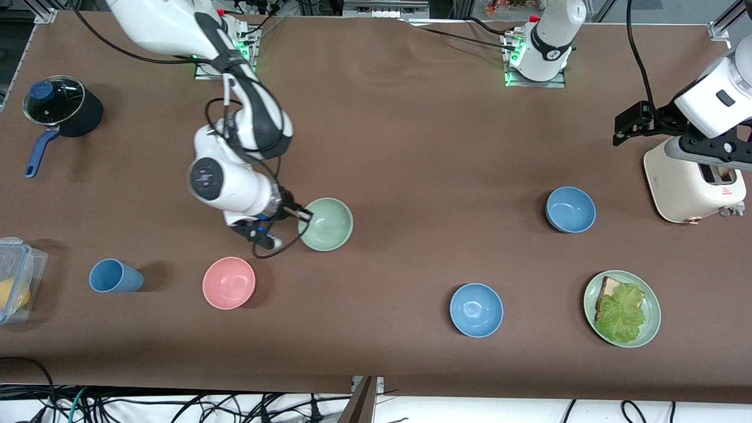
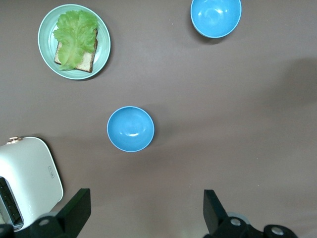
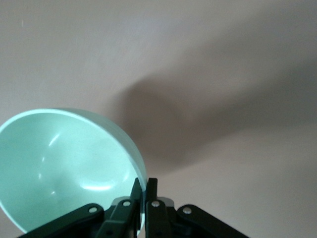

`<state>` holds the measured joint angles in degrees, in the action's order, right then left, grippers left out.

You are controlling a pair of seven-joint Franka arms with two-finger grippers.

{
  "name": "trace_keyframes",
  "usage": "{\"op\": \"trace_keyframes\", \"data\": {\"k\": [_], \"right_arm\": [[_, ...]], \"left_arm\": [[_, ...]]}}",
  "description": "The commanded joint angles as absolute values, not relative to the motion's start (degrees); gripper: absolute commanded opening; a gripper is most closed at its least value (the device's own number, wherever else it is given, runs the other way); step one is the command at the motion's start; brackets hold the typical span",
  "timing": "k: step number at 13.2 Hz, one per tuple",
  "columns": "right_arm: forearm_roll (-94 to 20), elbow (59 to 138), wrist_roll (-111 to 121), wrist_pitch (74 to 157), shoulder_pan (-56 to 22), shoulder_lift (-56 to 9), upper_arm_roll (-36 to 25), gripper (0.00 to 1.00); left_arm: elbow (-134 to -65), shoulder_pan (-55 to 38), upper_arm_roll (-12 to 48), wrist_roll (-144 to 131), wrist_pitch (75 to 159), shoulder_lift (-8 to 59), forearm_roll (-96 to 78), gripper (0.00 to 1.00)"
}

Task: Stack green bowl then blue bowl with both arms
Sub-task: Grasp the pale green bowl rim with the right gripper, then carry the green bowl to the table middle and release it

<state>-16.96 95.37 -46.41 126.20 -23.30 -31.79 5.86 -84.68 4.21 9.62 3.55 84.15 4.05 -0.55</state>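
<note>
The right gripper (image 1: 302, 220) pinches the rim of the green bowl (image 1: 326, 224) tight. The bowl looks lifted off the table (image 1: 411, 147), a bit farther from the front camera than the pink bowl (image 1: 228, 282). The left gripper (image 2: 143, 208) hangs wide open and holds nothing, waiting high over the toaster (image 1: 693, 182). The blue bowl (image 1: 570, 209) sits alone near that toaster. Nothing is stacked yet, so both bowls still need placing.
</note>
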Motion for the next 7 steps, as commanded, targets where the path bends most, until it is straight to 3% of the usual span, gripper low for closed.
{"op": "trace_keyframes", "data": {"k": [1,7], "right_arm": [[-17.6,91.3,-52.2,126.2,-28.2,-34.4,5.3,0.0],[-17.2,90.5,-53.8,128.2,-34.7,-37.2,5.3,0.0]], "left_arm": [[-83.7,4.1,9.8,2.9,83.7,4.0,-0.4,1.0],[-83.6,3.9,9.9,2.9,83.8,4.0,-0.4,1.0]]}}
